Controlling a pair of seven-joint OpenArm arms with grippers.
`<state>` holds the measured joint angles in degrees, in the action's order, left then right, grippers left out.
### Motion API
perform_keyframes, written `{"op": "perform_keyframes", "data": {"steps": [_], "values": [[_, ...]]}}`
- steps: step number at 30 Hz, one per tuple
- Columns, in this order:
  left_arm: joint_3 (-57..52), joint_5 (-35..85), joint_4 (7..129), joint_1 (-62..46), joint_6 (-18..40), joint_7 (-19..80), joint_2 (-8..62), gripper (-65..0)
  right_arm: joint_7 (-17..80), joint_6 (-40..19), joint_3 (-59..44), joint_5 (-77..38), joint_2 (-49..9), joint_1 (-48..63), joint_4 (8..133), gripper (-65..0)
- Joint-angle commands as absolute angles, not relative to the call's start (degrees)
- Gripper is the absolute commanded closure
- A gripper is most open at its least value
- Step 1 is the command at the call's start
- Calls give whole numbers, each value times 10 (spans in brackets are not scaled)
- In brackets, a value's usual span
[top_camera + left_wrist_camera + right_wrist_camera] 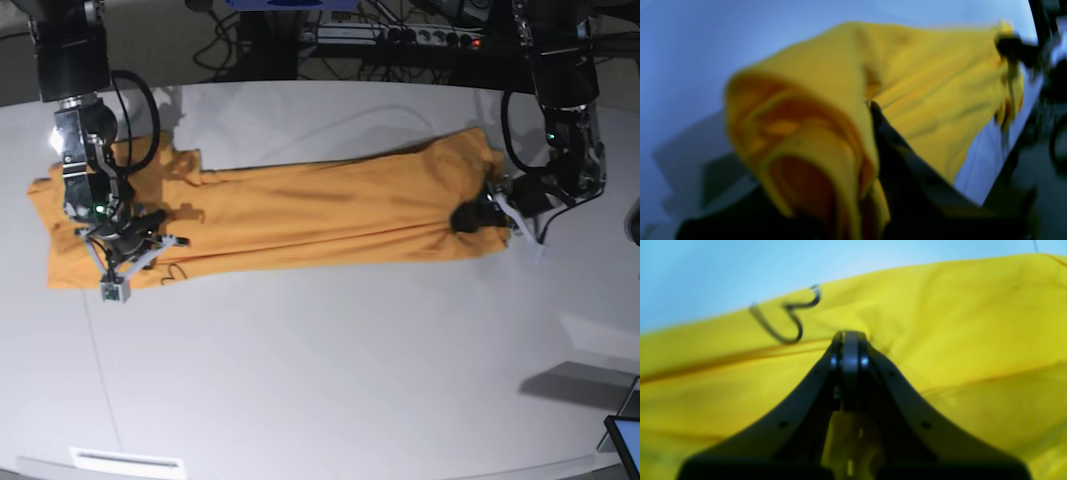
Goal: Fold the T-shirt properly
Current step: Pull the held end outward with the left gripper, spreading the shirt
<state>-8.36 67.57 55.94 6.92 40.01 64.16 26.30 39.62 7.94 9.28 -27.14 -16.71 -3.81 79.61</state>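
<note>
In the left wrist view, heavily blurred, the orange-yellow short-sleeved cotton T-shirt [826,110] fills the middle of the frame, a bunched roll of its fabric lying against the dark finger of the left gripper [873,110] at centre, whose jaws are clenched on that cloth; at the upper right the far end of the shirt is pinched by the other arm's dark tip. In the right wrist view, the right gripper [850,338] sits at centre with its two dark fingers pressed together, and the yellow fabric spreads across the frame directly beyond and to either side of the tips, a fold gathered right at them, so it is grasping the shirt. In the base view, the shirt lies stretched in a long band across the upper half of the white round table [330,380], the right gripper at its left end and the left gripper at its right end, each touching the cloth.
</note>
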Motion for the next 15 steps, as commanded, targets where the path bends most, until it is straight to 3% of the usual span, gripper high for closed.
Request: {"op": "perform_keyframes", "data": {"steps": [1, 10, 15], "values": [[-98, 619, 556, 66, 358, 663, 292, 0, 497, 90, 102, -271, -167, -19, 784, 0], [-103, 632, 557, 109, 342, 673, 321, 0, 536, 90, 104, -271, -165, -2, 882, 0], [-103, 631, 563, 144, 342, 700, 317, 0, 545, 90, 184, -271, -169, 8, 955, 0]]}}
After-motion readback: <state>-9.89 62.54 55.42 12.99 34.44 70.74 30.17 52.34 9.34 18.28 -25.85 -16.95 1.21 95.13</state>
